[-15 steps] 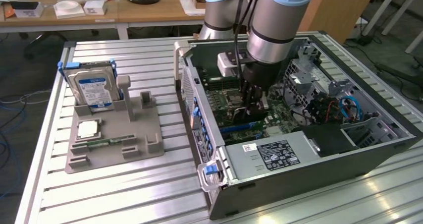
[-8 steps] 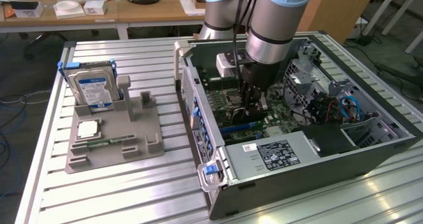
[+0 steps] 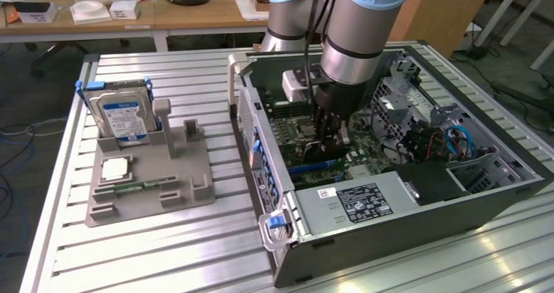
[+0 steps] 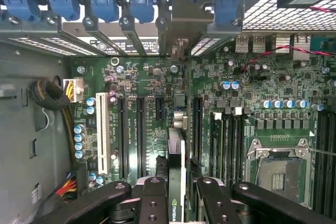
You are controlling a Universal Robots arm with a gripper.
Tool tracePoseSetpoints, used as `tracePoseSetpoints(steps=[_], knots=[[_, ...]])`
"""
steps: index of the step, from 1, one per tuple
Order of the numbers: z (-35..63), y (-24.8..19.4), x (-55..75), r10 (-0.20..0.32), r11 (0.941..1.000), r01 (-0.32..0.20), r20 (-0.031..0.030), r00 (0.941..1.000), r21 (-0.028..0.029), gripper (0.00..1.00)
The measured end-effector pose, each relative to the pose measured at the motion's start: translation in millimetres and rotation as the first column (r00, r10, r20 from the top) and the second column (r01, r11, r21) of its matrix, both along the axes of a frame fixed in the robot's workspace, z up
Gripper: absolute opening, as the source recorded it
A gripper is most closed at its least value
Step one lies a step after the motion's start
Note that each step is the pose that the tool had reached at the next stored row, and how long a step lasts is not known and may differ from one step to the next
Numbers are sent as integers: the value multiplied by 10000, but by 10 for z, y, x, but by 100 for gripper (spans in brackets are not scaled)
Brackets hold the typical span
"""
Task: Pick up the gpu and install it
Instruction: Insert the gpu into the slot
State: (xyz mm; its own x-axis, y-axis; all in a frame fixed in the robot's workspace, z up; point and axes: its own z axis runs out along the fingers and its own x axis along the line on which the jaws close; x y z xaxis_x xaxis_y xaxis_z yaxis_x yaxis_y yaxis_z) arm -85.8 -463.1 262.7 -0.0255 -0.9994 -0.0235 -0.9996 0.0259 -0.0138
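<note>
Jaws are pinching the gpu [image 4: 176, 174] edge-on over the motherboard [image 4: 247, 77] inside the open computer case [image 3: 390, 228], hard drive [image 3: 121, 115] standing at nine o'clock.

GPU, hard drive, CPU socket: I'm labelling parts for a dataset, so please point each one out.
gpu [image 4: 176, 182], wrist view, thin edge facing the camera.
hard drive [image 3: 123, 117], exterior view, blue-and-white label.
CPU socket [image 4: 278, 174], wrist view, socket centre.

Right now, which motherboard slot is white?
The long slot at the row's end, farthest from the CPU socket; the other slots are black.
</note>
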Motion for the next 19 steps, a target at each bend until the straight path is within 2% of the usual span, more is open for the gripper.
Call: tracePoseSetpoints(steps=[12,19], knots=[[-85,0,0,1,10000,-1,11,10000,-3,26],[-73,2,-2,-2,10000,2,30,10000,-1,26]])
